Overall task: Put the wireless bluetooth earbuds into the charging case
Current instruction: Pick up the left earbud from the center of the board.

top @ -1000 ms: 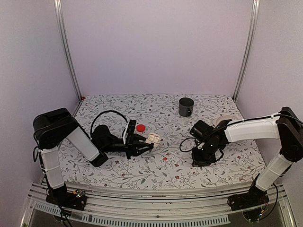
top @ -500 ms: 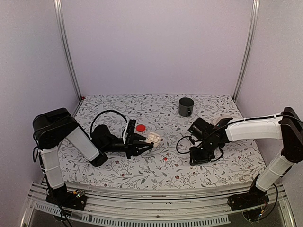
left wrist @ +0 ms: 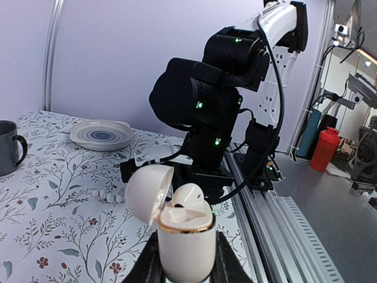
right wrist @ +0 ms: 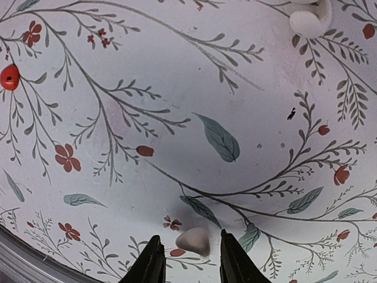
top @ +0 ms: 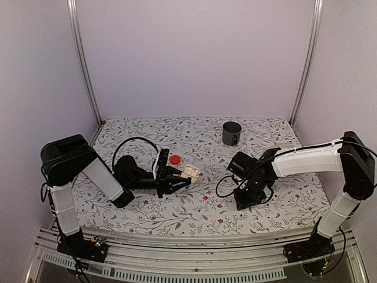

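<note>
Left wrist view: my left jaws clamp the charging case (left wrist: pixel 185 236) by its lower body, upright, with the lid swung open to the left. A seated earbud (left wrist: pixel 191 197) shows in its top.

Top view: the case is left of table centre, just right of the red disc (top: pixel 175 159).

Right wrist view: my right jaws stand open astride a loose earbud (right wrist: pixel 193 240) lying on the floral table (right wrist: pixel 177 88), with a gap on each side.

Grey mug (top: pixel 231 132) stands far back, well apart.
</note>
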Controlling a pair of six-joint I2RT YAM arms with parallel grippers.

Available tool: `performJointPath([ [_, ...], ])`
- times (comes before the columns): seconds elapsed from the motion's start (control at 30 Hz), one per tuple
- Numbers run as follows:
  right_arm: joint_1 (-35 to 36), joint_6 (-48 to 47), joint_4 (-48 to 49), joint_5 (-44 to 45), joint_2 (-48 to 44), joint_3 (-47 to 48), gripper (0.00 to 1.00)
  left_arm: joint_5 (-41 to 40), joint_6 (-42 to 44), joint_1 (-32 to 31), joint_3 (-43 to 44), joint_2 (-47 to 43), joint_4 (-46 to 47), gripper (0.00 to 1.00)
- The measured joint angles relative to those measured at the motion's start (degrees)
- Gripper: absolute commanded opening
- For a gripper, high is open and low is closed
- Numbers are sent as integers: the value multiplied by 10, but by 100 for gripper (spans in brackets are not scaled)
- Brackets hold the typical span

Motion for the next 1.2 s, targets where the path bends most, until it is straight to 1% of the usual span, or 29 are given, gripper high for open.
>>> performJointPath([
  [0.37,17,-3,-18,19,30,20,34,-1,0,0,0,0,0,0],
  [1.2,29,-3,-47,36,59,42,32,-2,0,0,0,0,0,0],
])
